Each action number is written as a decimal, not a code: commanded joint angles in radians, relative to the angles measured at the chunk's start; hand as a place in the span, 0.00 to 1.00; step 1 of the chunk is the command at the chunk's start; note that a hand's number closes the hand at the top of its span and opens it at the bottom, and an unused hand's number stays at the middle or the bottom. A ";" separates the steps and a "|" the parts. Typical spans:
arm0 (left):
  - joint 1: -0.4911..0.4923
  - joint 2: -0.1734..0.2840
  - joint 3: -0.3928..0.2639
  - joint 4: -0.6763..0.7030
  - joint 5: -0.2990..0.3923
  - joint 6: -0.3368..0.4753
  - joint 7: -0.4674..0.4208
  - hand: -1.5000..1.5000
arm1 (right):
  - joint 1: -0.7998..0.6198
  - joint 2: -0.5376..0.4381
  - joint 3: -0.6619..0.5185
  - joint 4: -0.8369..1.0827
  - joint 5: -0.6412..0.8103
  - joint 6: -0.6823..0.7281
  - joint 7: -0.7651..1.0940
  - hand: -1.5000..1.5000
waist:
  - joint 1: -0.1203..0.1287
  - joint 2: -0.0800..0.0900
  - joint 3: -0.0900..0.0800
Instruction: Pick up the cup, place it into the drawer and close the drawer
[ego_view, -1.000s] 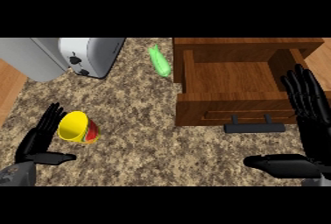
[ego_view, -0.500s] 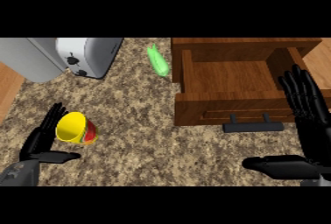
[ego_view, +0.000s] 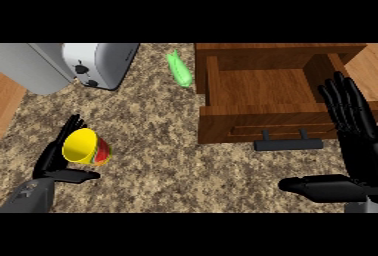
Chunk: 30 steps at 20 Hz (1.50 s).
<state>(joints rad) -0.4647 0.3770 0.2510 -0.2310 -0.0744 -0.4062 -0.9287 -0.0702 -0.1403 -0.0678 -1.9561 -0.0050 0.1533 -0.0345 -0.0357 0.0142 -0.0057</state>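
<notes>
The left hand (ego_view: 55, 161) has closed in on the cup (ego_view: 85, 147) over the past second, its straight fingers now rising just behind the yellow-lined, red-sided vessel and its thumb reaching out beneath it, though nothing is yet curled round it. The cup stands upright on the speckled counter (ego_view: 162, 150), well to the left of the drawer (ego_view: 258, 95), its mouth turned up toward the viewer, and it appears to have shifted only slightly, if at all. The right hand (ego_view: 353, 125) rests open, fingers up, at the drawer's right side, little changed. The drawer stands pulled out, its wooden inside bare and its dark handle (ego_view: 288, 144) facing the robot. A green object (ego_view: 179, 70) lies just left of the drawer; a toaster (ego_view: 96, 62) sits farther left. The pickup looks about to begin; carrying, placing and closing all remain.
</notes>
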 joint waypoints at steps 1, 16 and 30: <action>0.003 -0.023 -0.003 0.018 -0.001 -0.115 -0.131 0.00 | -0.009 0.026 0.028 0.029 0.039 -0.023 -0.022 0.00 | 0.003 0.003 -0.001; -0.035 -0.075 -0.008 -0.014 0.055 -0.319 -0.084 1.00 | 0.020 0.029 0.016 0.056 0.001 0.007 -0.043 0.00 | -0.002 0.002 0.000; 0.020 -0.136 0.125 -0.064 0.228 -0.165 -0.114 1.00 | -0.017 -0.037 -0.050 0.038 -0.020 0.026 0.002 0.00 | 0.020 -0.005 0.002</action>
<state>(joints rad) -0.4778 0.2595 0.3057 -0.2980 0.0882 -0.5487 -0.9017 -0.0821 -0.1610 -0.1012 -1.9200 -0.0220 0.1713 -0.0267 -0.0227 0.0102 -0.0045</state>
